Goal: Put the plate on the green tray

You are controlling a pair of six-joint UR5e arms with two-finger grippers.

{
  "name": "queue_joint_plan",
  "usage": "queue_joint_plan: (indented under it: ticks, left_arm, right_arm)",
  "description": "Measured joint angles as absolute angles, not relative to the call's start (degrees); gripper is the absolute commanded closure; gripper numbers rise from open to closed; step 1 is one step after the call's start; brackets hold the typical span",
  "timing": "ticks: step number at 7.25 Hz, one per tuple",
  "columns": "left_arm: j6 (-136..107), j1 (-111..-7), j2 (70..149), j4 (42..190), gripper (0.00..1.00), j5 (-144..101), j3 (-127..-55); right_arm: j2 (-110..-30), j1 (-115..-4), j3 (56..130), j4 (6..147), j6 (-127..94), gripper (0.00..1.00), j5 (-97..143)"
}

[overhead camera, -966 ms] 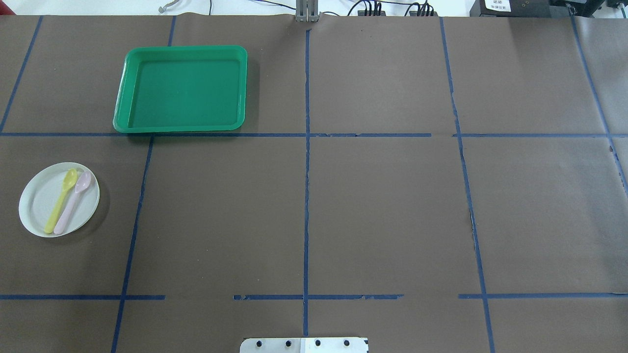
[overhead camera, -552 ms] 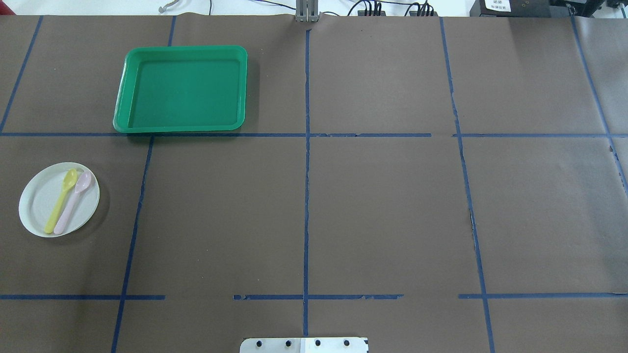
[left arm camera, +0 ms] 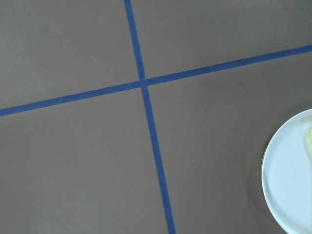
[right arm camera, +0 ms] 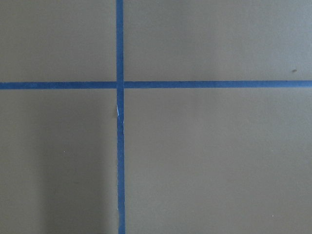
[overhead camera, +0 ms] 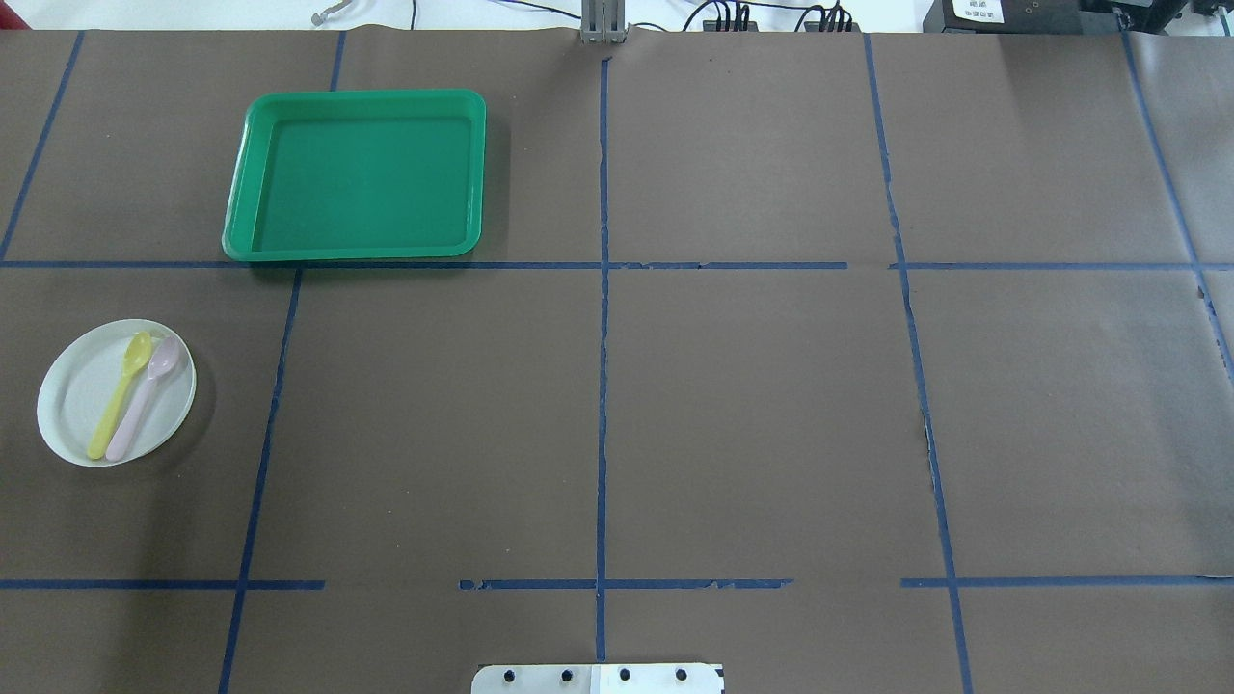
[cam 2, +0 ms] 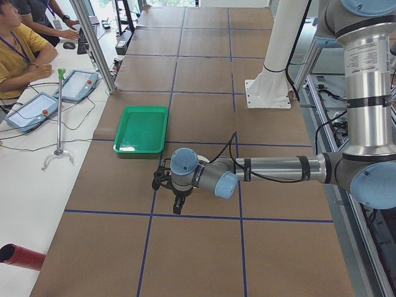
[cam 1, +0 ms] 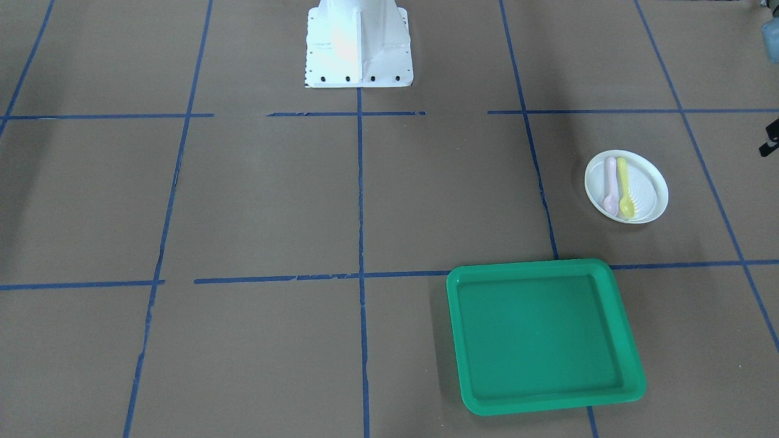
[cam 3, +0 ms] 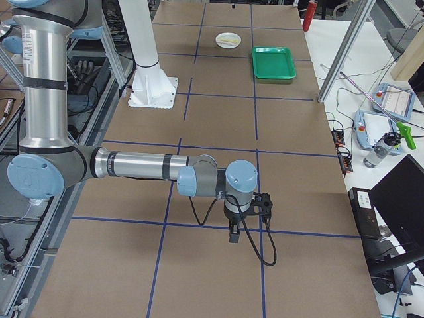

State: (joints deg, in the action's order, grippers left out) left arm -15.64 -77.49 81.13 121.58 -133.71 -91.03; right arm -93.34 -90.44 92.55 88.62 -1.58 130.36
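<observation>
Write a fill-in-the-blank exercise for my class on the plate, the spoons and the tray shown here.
1. The plate carries ___ spoons.
2. The spoon beside the yellow spoon is ___.
3. The plate sits on the robot's ___ half of the table, outside the green tray.
Missing words: two; pink; left.
</observation>
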Motion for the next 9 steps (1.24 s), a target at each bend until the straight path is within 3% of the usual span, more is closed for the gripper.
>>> queue_joint_plan:
  ticks: [2, 4, 5, 6, 7, 9]
  left_arm:
    - [-34.4, -67.4, 81.4, 138.7, 0.0, -127.7, -85.1]
    - [-43.7, -59.7, 82.3, 142.3, 0.01, -124.8, -84.1]
    - [-45.6, -57.7, 82.9, 142.7, 0.21, -124.0, -84.0]
    - [-46.4, -56.6, 83.1, 142.8, 0.68, -123.7, -84.0]
    - [-46.7, -55.8, 83.2, 142.8, 1.0, -123.7, -84.0]
    - [-46.9, -55.5, 83.2, 142.8, 1.0, -125.1, -84.6]
  right_arm:
    - [-93.3, -90.4, 92.5, 88.6, -1.6, 0.0, 130.4]
    - [-93.3, -90.4, 92.5, 88.6, -1.6, 0.0, 130.4]
    - [-93.3, -90.4, 92.5, 88.6, -1.6, 0.0, 130.4]
    - [-93.3, -90.4, 92.5, 88.6, -1.6, 0.0, 130.4]
    - [-93.3, -90.4, 92.5, 88.6, -1.6, 0.0, 130.4]
    - [-93.3, -90.4, 92.5, 88.6, -1.6, 0.0, 130.4]
